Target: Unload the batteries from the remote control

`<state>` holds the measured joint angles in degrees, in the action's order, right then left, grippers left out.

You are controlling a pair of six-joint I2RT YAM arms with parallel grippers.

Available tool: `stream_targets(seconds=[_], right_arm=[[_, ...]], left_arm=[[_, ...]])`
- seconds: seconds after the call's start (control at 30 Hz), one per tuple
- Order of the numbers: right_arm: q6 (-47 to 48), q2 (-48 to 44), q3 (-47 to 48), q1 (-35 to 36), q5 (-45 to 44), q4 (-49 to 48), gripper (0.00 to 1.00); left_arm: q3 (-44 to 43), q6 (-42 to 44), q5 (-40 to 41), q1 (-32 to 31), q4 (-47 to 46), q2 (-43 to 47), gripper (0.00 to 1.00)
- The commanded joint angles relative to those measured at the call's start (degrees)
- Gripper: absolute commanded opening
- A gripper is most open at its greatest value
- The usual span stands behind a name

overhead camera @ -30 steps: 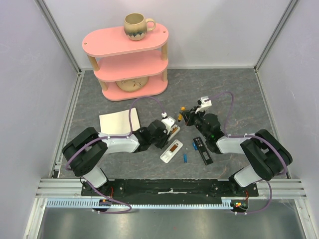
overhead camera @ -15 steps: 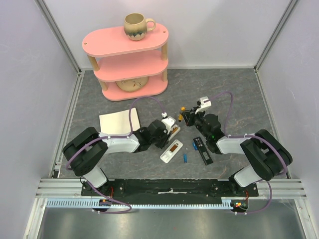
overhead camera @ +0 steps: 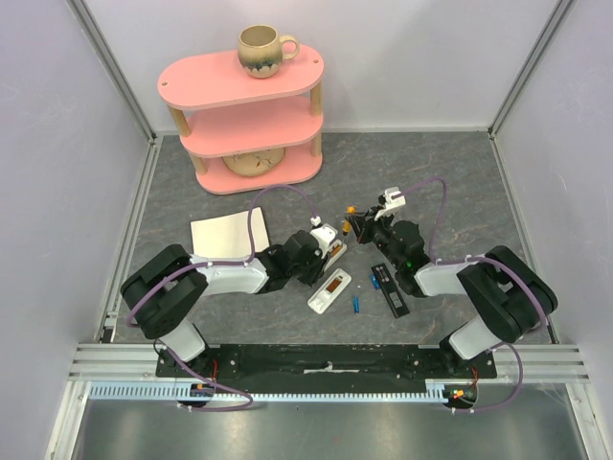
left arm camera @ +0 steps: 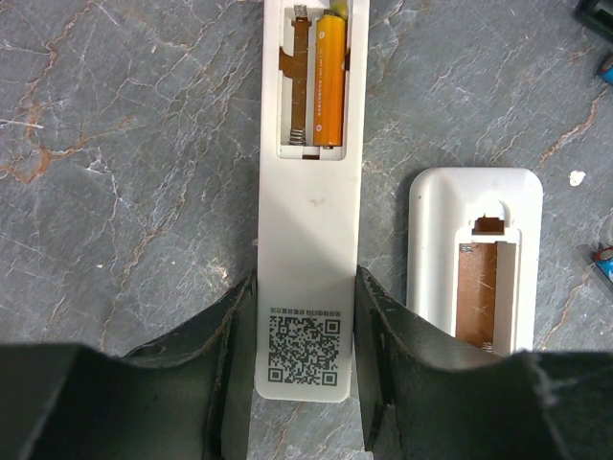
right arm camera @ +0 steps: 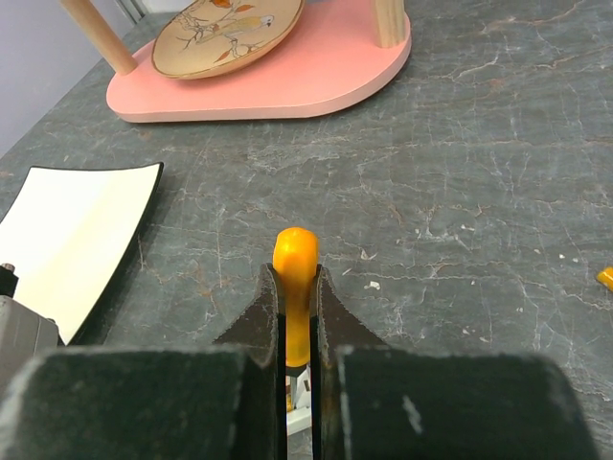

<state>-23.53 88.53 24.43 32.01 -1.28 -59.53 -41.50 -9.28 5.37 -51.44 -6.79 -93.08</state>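
Observation:
My left gripper [left arm camera: 306,369] is shut on the sides of a white remote [left arm camera: 308,240] that lies face down on the table. Its open battery bay holds one orange cylindrical cell [left arm camera: 326,81], and the slot beside it is empty. From above, this gripper [overhead camera: 329,245] sits near the centre. A second white remote [overhead camera: 329,288] lies open with an empty bay. Two blue batteries [overhead camera: 355,304] [overhead camera: 372,281] lie loose on the table. My right gripper [right arm camera: 297,316] is shut on the orange-handled screwdriver [right arm camera: 294,264], held over the first remote's far end [overhead camera: 354,220].
A long black strip [overhead camera: 390,289] lies right of the loose batteries. A white card [overhead camera: 223,237] lies on the left. The pink shelf [overhead camera: 251,125] stands at the back with a mug [overhead camera: 261,50] on top and a plate [right arm camera: 225,29] on its lowest tier.

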Motion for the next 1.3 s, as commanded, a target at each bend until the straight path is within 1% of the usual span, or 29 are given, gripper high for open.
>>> stream_targets(seconds=[0.0, 0.13, 0.27, 0.33, 0.43, 0.47, 0.53, 0.57, 0.6, 0.67, 0.77, 1.07, 1.27], right_arm=[[2.17, 2.17, -1.05, 0.86, -0.3, -0.06, 0.0], [1.22, 5.06, -0.78, 3.32, 0.22, 0.38, 0.0], [-4.06, 8.23, -1.92, 3.41, 1.19, -4.87, 0.0], [-6.17, 9.55, -2.88, 2.89, 3.73, -6.73, 0.0], [-12.57, 11.13, -4.81, 0.61, 6.97, -12.53, 0.0], [-16.07, 11.57, -5.35, -0.1, 8.3, -16.89, 0.0], [-20.13, 13.58, -6.75, -2.11, 10.15, -20.96, 0.0], [-21.81, 14.29, -7.11, -2.65, 11.98, -25.33, 0.0], [-25.56, 15.08, -7.55, -3.09, 12.61, -27.46, 0.0], [-28.84, 17.54, -8.25, -3.71, 13.58, -33.07, 0.0], [-32.63, 19.66, -8.16, -3.8, 14.99, -36.43, 0.0], [-40.8, 19.57, -7.81, -3.8, 16.92, -40.84, 0.0], [-44.14, 19.05, -7.11, -3.8, 18.68, -41.11, 0.0]], left_arm=[[1.24, -1.09, -2.2, 0.37, 3.01, -1.49, 0.02], [0.63, -1.0, -2.55, 0.37, 3.18, -1.76, 0.02], [0.71, -1.0, -2.47, 0.29, 3.36, -2.02, 0.02], [0.8, -1.0, -2.55, 0.29, 3.36, -1.93, 0.02], [0.98, -1.0, -2.55, 0.29, 3.36, -2.02, 0.02], [0.98, -1.0, -2.55, 0.29, 3.36, -1.93, 0.02], [0.98, -1.0, -2.55, 0.29, 3.36, -1.93, 0.02], [0.89, -1.09, -2.55, 0.37, 3.36, -2.02, 0.02], [0.89, -1.09, -2.55, 0.29, 3.36, -2.11, 0.02], [0.8, -1.09, -2.55, 0.29, 3.36, -2.19, 0.02], [0.8, -1.18, -2.64, 0.38, 3.36, -2.28, 0.02], [0.72, -1.44, -2.55, 0.29, 3.1, -2.46, 0.02], [0.63, -1.62, -2.64, 0.38, 2.92, -2.63, 0.02]])
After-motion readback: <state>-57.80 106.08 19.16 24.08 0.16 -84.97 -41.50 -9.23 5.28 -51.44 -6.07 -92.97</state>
